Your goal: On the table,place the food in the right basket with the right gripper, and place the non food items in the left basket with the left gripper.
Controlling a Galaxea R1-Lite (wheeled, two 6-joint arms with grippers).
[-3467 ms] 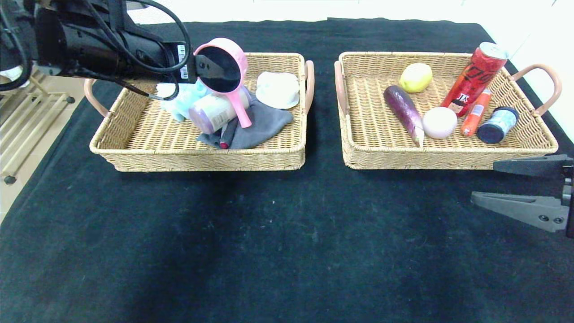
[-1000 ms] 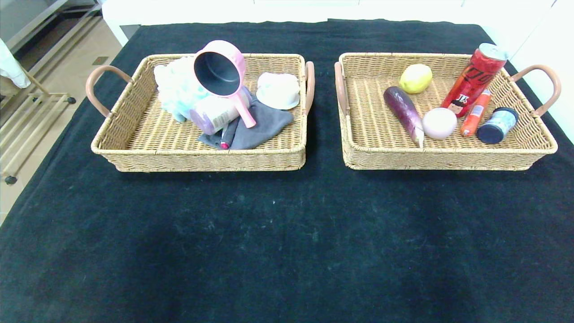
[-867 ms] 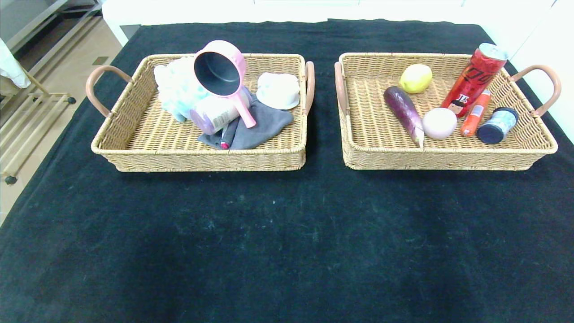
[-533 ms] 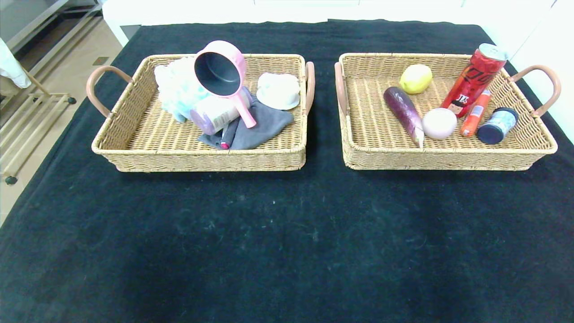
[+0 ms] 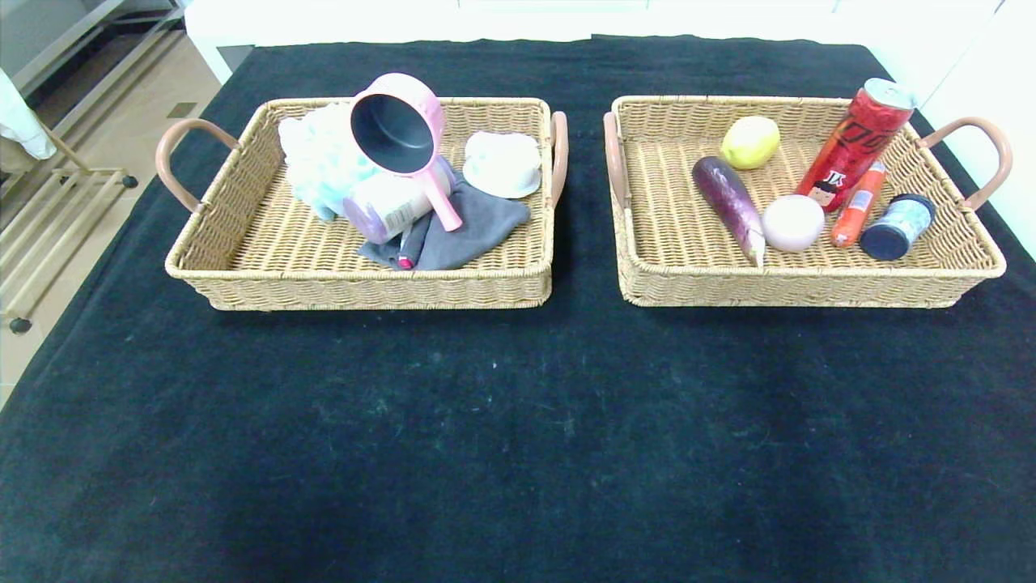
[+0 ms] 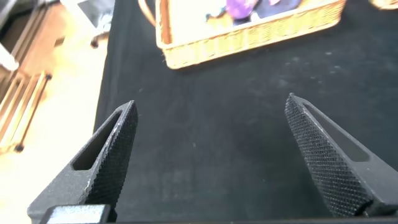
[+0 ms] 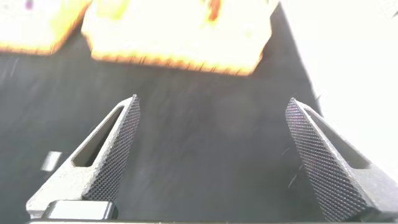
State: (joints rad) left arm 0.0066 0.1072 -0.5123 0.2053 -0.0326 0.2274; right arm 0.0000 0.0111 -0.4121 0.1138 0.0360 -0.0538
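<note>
The left basket (image 5: 243, 275) holds the light-blue bath pouf (image 5: 316, 166), the lilac bag roll (image 5: 388, 206) and the pink saucepan (image 5: 401, 129), which leans on its side on them. The right basket (image 5: 809, 283) holds the red soda can (image 5: 858, 138), the pale pink peach ball (image 5: 793, 223) and the purple eggplant (image 5: 728, 202). Neither arm shows in the head view. My left gripper (image 6: 208, 106) is open and empty over the black cloth, with the left basket (image 6: 249, 37) farther off. My right gripper (image 7: 211, 106) is open and empty over the cloth near the right basket (image 7: 180, 50).
The left basket also holds a grey cloth (image 5: 469, 231) and a white cap-like thing (image 5: 502, 162). The right basket also holds a yellow lemon (image 5: 751, 139), an orange tube (image 5: 858, 204) and a blue-labelled jar (image 5: 897, 225). The table's left edge drops to the floor (image 5: 48, 243).
Since 3.5 s ago the left gripper has let go of the pink saucepan and both arms have drawn out of the head view. Nothing has moved in the last second.
</note>
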